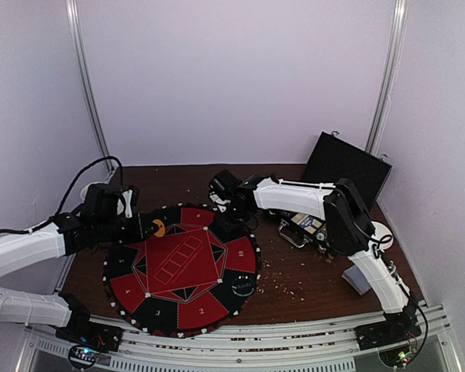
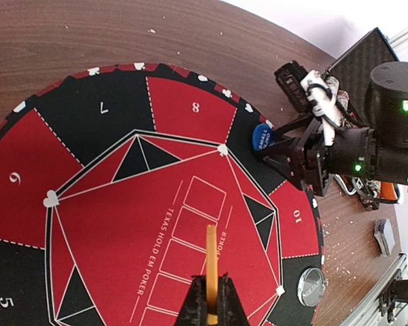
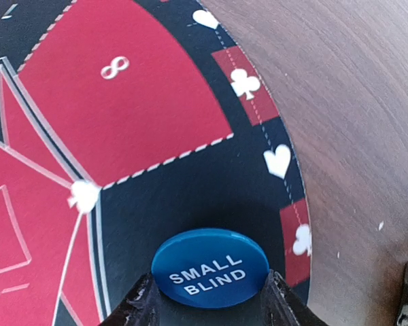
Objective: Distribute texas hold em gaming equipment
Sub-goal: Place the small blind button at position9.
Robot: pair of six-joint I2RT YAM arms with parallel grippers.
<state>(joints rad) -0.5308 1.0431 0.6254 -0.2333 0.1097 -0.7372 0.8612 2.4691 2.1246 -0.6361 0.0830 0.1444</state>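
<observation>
Here right tool (image 3: 209,305) clamps round blue disc (image 3: 211,268); left tool (image 2: 209,302) pinches thin yellow disc (image 2: 211,255).

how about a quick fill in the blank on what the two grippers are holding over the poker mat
1. The right gripper holds a button printed SMALL ____.
2. The left gripper holds a yellow disc; the right one's button is coloured ____.
3. The mat reads TEXAS HOLD EM ____ at its centre.
Missing words: BLIND; blue; POKER.
</observation>
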